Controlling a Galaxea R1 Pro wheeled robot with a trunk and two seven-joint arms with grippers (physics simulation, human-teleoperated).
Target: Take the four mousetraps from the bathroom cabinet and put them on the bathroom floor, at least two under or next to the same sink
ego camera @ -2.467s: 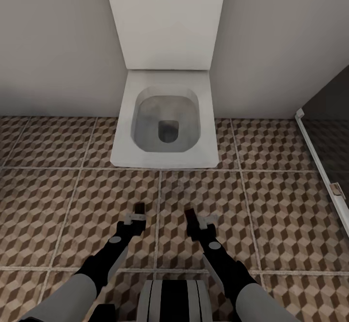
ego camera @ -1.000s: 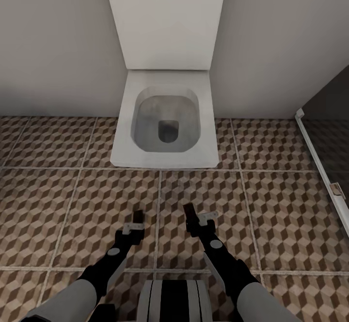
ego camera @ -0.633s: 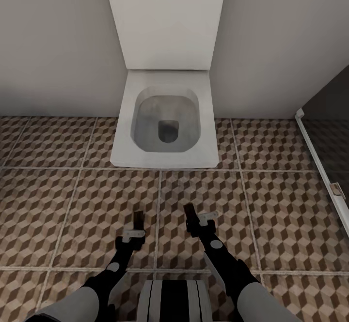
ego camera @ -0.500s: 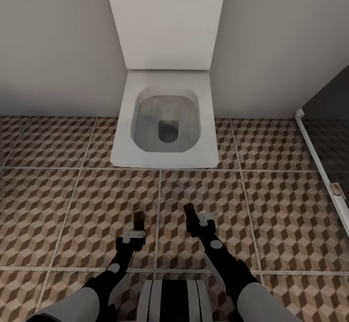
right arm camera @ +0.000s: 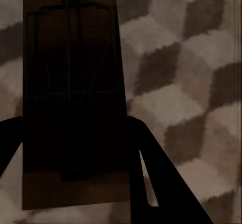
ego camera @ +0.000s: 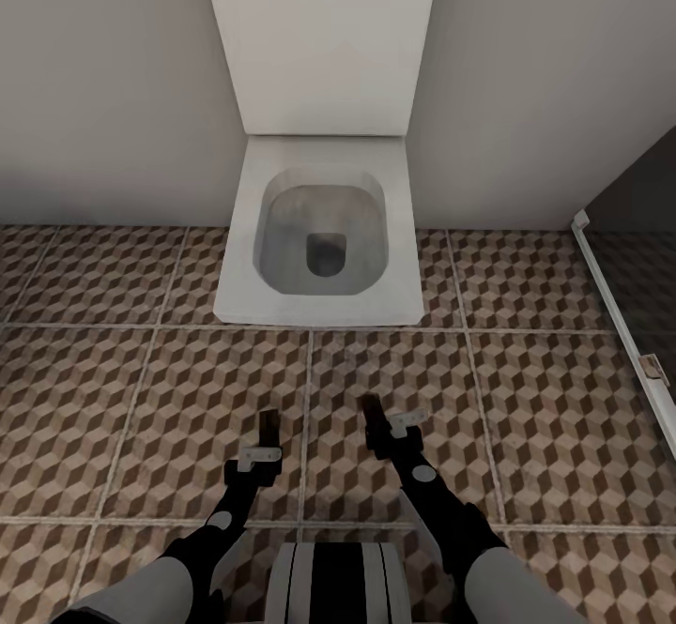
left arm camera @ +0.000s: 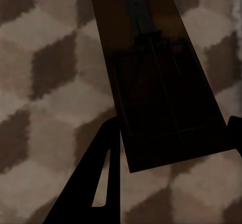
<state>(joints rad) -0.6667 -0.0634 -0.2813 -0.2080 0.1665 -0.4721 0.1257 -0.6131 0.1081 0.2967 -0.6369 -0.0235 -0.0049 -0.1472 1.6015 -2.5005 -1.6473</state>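
here, two dark wooden mousetraps (left arm camera: 156, 82)

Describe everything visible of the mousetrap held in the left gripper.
The mousetrap is a flat, dark brown rectangular board that looks wooden, carrying thin dark wire parts: a spring bar across its middle, long wires along its length and a small plate near its far end. The left gripper pinches one short end between its fingers, so the board juts forward above the cube-patterned floor. In the head view it appears as a thin dark sliver.

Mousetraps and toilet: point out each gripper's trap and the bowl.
left mousetrap (left arm camera: 156, 82), left wrist view, board's middle.
right mousetrap (right arm camera: 70, 98), right wrist view, board's middle.
toilet (ego camera: 239, 258), head view, left rim.
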